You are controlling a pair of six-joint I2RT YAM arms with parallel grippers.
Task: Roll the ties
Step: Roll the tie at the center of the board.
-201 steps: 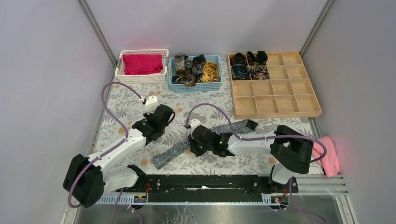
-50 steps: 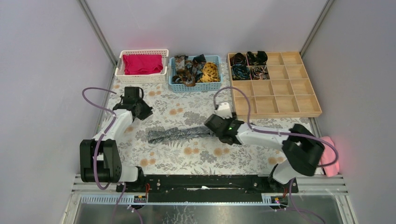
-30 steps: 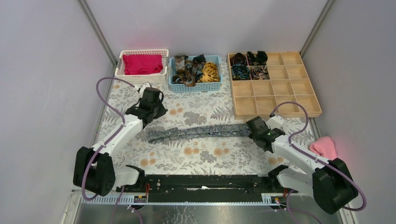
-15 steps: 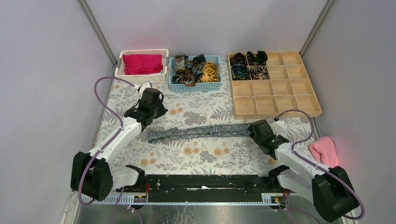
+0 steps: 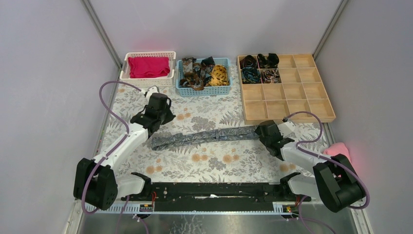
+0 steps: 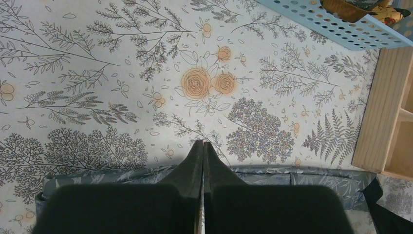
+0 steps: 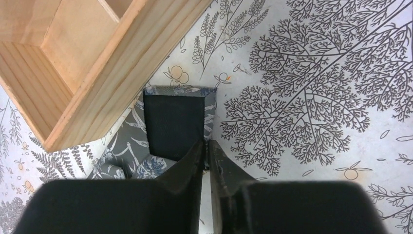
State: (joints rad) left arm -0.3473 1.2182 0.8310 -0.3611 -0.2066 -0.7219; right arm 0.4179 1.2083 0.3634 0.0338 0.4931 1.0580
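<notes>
One grey-blue leaf-patterned tie [image 5: 204, 136] lies stretched across the flowered tablecloth. My right gripper [image 5: 263, 132] sits at its right end. In the right wrist view the right gripper [image 7: 207, 145] is shut on the edge of the tie [image 7: 124, 146], beside the black lining [image 7: 173, 122] of its folded tip. My left gripper [image 5: 164, 117] hangs just beyond the tie's left part. In the left wrist view the left gripper [image 6: 202, 145] is shut on nothing, with the tie [image 6: 321, 183] running under it. More ties [image 5: 202, 73] fill the blue basket [image 5: 203, 91]. Rolled ties [image 5: 258, 68] sit in the wooden tray [image 5: 287, 105].
A white basket [image 5: 146, 82] at the back left holds a magenta cloth [image 5: 148, 67]. A pink cloth [image 5: 341, 153] lies at the right edge. The wooden tray's corner [image 7: 73, 58] is close beside my right gripper. The blue basket [image 6: 341, 29] and the tray [image 6: 384, 112] show ahead of the left gripper.
My right gripper has closed on the tie's right end. The tie has shifted a little to the left and now slopes up toward the right. The left arm has hardly moved.
</notes>
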